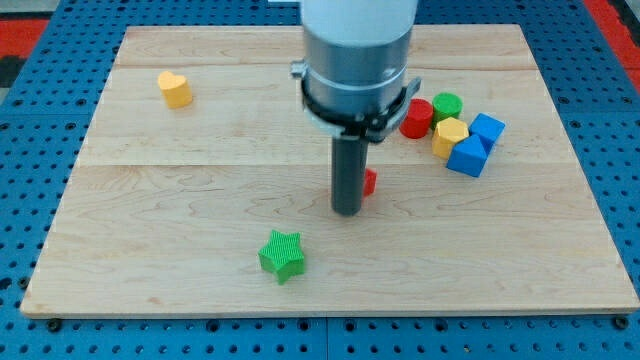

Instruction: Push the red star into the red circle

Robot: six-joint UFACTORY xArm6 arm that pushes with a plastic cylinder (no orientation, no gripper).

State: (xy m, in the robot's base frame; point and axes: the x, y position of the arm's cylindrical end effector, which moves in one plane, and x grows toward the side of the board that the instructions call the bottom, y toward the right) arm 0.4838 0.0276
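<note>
My tip rests on the wooden board near its middle. The red star is right behind the rod on its right side, mostly hidden; only a small red sliver shows. The red circle stands up and to the right, at the left edge of a cluster of blocks. The star lies below and to the left of the circle, apart from it.
A green circle, a yellow hexagon block and two blue blocks crowd right of the red circle. A yellow heart sits at the upper left. A green star lies below and left of my tip.
</note>
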